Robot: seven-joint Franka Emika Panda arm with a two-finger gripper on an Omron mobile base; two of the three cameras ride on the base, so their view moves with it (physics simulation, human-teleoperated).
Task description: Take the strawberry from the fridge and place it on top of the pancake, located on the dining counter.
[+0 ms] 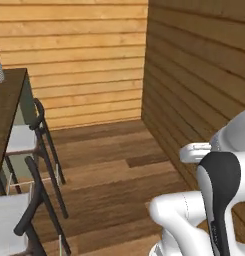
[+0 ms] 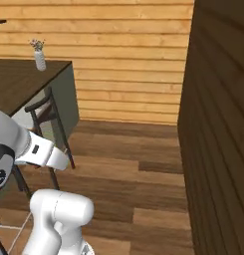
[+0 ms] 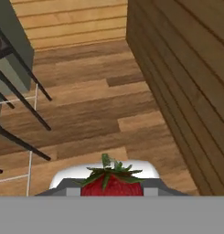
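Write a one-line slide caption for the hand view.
Gripper shut on the strawberry, carried above a wooden floor.

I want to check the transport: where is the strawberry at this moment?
In the hand view the strawberry sits at the bottom centre, held in the shut gripper, above the wooden floor near the dark plank wall.

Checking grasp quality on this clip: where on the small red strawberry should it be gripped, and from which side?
Grip the small red strawberry across its round red body, below the green leafy cap, one finger on each flank. The hand view shows the claw shut on it that way, leaves clear above.
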